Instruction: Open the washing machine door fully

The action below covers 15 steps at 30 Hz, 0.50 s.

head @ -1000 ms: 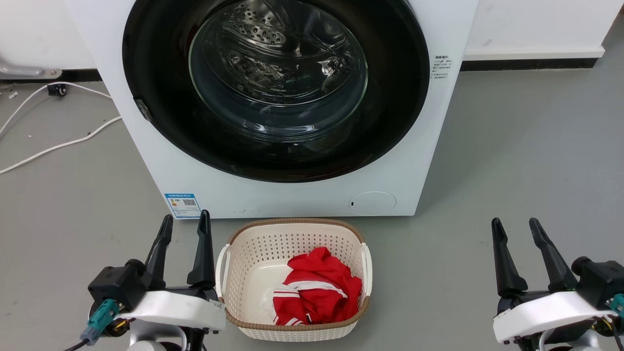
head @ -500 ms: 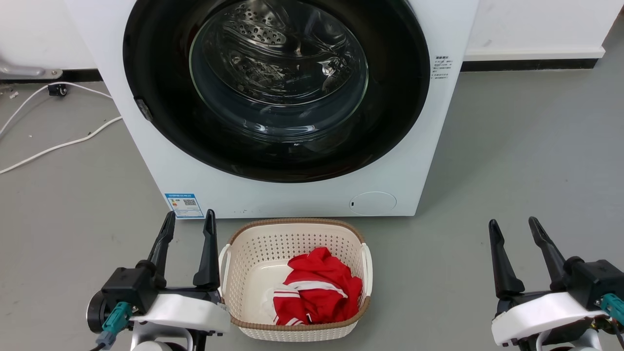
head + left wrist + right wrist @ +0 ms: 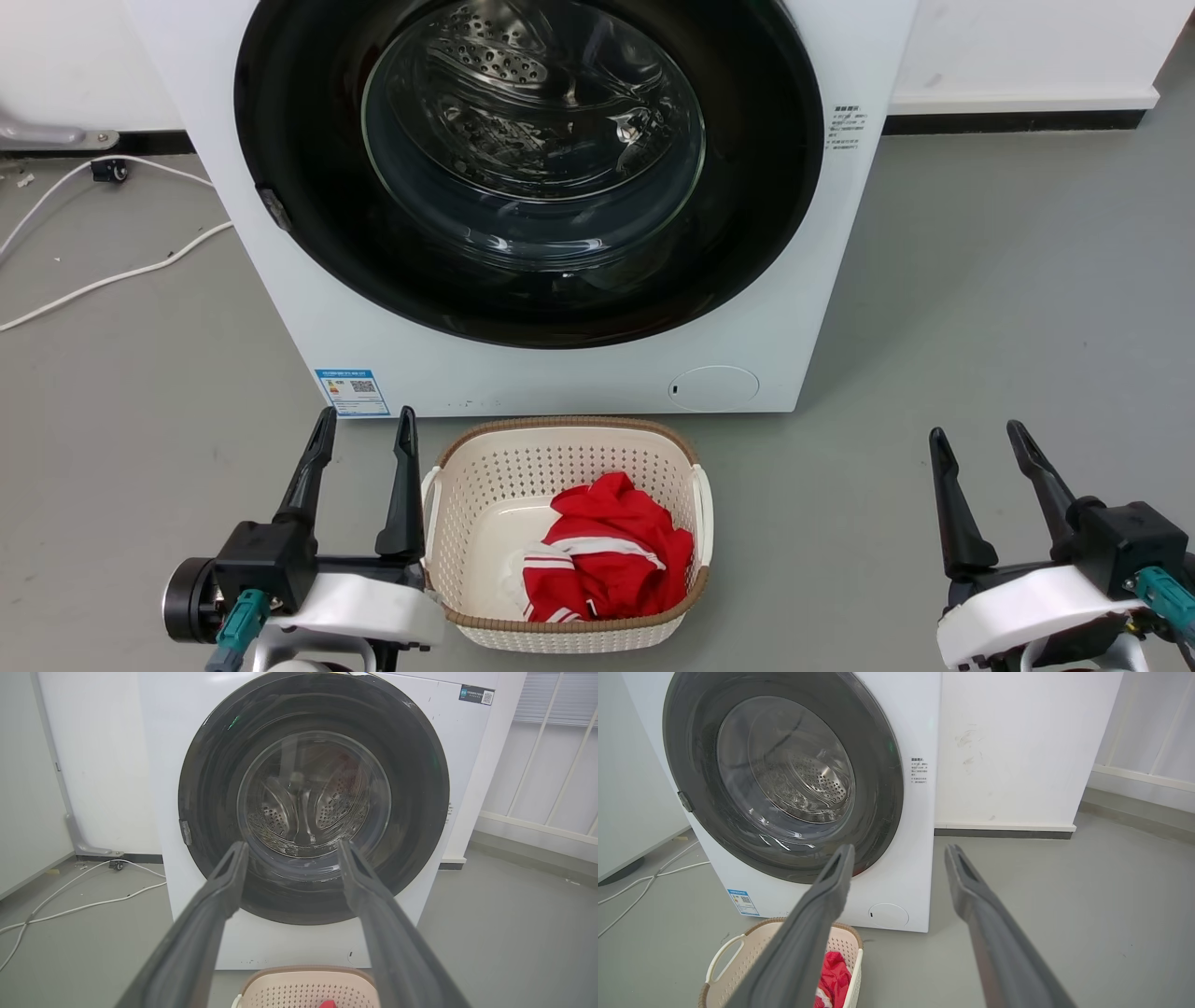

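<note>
The left gripper (image 3: 365, 413) is standing open in front of the washing machine (image 3: 560, 373), its two dark fingers spread apart and pointing toward the machine's lower front corner on the robot's left. It is holding nothing and touching nothing. The right gripper (image 3: 975, 431) is likewise standing open and empty, with its fingers spread. It is sitting out past the machine's front corner on the robot's right, well apart from the cabinet, over bare grey floor (image 3: 980, 308).

The washing machine door (image 3: 747, 233) is sitting shut on the front of the washing machine, its glossy black ring lying flush against the white panel and spanning nearly the full width of the cabinet. The clear glass bowl (image 3: 532, 140) at its centre is showing the perforated steel drum behind it. A small grey tab (image 3: 273, 207) is showing on the door's rim at the side toward the robot's left.

A blue label (image 3: 352, 392) is occupying the machine's lower front corner, just beyond the left gripper's fingertips. A round white cover (image 3: 714, 387) is sitting low on the front panel toward the opposite corner. A cream laundry basket (image 3: 560, 425) is standing on the floor just in front of the machine's base, holding a red garment (image 3: 607, 551). A white cable (image 3: 112, 275) is trailing across the floor beside the machine on the robot's left.
</note>
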{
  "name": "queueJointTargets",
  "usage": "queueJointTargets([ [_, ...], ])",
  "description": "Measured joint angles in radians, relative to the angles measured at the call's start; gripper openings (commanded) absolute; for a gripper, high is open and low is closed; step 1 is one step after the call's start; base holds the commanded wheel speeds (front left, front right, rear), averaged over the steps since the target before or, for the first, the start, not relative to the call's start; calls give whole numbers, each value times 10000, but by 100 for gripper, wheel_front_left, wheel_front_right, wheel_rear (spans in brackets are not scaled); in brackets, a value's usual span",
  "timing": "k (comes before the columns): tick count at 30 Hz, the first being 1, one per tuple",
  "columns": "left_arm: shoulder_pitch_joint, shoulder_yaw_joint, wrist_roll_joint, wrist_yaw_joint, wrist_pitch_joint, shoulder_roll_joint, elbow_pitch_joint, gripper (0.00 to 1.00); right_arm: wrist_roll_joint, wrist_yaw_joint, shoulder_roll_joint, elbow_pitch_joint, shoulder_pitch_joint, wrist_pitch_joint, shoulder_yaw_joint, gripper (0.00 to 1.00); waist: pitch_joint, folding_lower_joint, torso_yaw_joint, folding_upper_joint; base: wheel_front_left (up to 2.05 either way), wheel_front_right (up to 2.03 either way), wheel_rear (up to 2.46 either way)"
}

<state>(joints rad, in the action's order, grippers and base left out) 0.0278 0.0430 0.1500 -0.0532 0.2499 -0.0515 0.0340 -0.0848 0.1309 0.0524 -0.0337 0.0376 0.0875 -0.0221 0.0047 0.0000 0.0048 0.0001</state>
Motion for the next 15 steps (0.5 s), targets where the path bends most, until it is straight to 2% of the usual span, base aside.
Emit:
queueJointTargets([
  [15,-37,44,-370,48,117,6,63,100,125,0,-6,82,29,150,25,100,22,0,-35,0,0,0,0],
])
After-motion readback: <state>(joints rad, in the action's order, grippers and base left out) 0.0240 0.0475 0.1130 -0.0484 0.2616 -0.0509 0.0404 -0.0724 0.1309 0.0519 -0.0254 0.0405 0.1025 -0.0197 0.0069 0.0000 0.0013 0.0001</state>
